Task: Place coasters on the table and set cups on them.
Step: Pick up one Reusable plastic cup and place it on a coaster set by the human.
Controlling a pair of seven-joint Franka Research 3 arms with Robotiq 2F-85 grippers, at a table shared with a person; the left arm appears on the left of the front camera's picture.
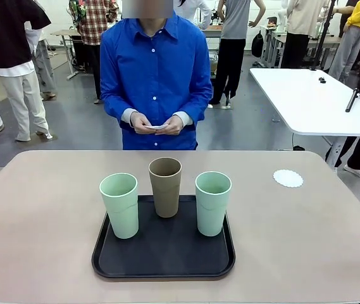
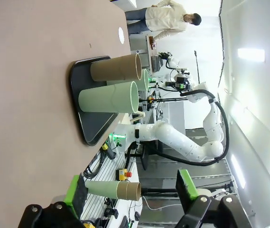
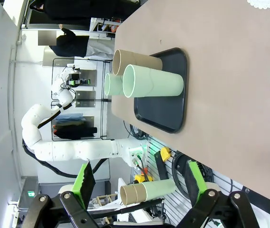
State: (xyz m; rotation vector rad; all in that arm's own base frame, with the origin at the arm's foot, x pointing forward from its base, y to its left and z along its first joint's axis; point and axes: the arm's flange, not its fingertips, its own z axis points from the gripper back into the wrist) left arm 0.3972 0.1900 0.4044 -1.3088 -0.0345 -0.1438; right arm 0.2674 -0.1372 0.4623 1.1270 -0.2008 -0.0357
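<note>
Three cups stand upright on a black tray (image 1: 164, 266): a mint one (image 1: 120, 204) at left, the olive-brown one (image 1: 166, 185) behind the middle, a second mint one (image 1: 212, 201) at right. One white lacy coaster (image 1: 288, 178) lies on the table (image 1: 40, 221) at far right. The person's hands (image 1: 157, 126) hold more white coasters. My left gripper (image 2: 131, 192) is open, off the table's near edge, facing the cups (image 2: 108, 97). Open too, my right gripper (image 3: 139, 183) faces the cups (image 3: 153, 83) from the other side, with the coaster (image 3: 266, 3) at the frame's top.
A person in a blue shirt stands at the table's far edge. A white table (image 1: 312, 101) stands behind at right. Spare stacked cups (image 2: 113, 189) lie off the table on the robot's side. Bare tabletop surrounds the tray (image 2: 85, 128).
</note>
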